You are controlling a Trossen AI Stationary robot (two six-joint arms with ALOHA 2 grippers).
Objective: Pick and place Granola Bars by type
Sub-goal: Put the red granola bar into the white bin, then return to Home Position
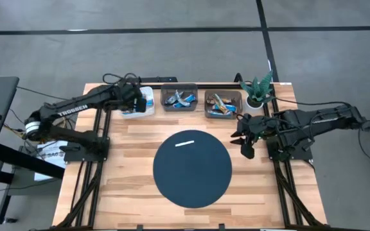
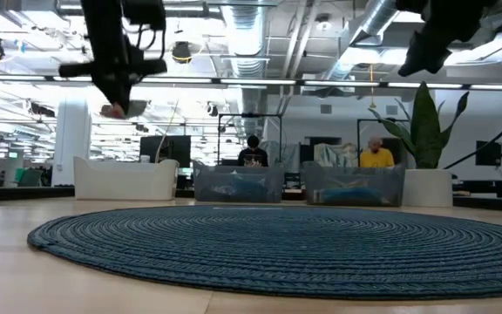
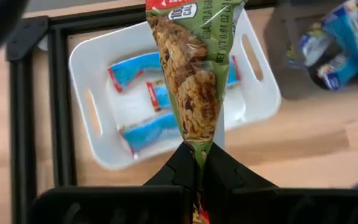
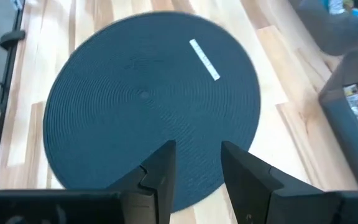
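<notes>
My left gripper (image 3: 197,163) is shut on a granola bar (image 3: 191,81) with a green wrapper that shows brown granola. It hangs over the white bin (image 3: 89,68), (image 1: 148,113) at the table's far left, and the low view shows it raised well above the table (image 2: 116,106). Several blue-and-white bars (image 3: 138,70) lie flat on that bin's floor. Two grey bins (image 1: 178,99), (image 1: 222,104) beside it hold more blue, white and orange bars. My right gripper (image 4: 194,167), (image 1: 246,142) is open and hovers over the right edge of the dark round mat (image 1: 193,168), touching nothing. My left gripper pinches the green bar by one narrow end (image 3: 197,150) between its two fingers. The rest of the bar reaches out beyond the fingertips, over the white bin, lifted clear of everything.
A thin white strip (image 1: 185,143), (image 4: 204,59) lies on the far part of the mat. A potted plant (image 1: 259,90) stands at the far right corner, next to the right grey bin. Black frame rails run along the far edge and both sides. People sit in the room behind.
</notes>
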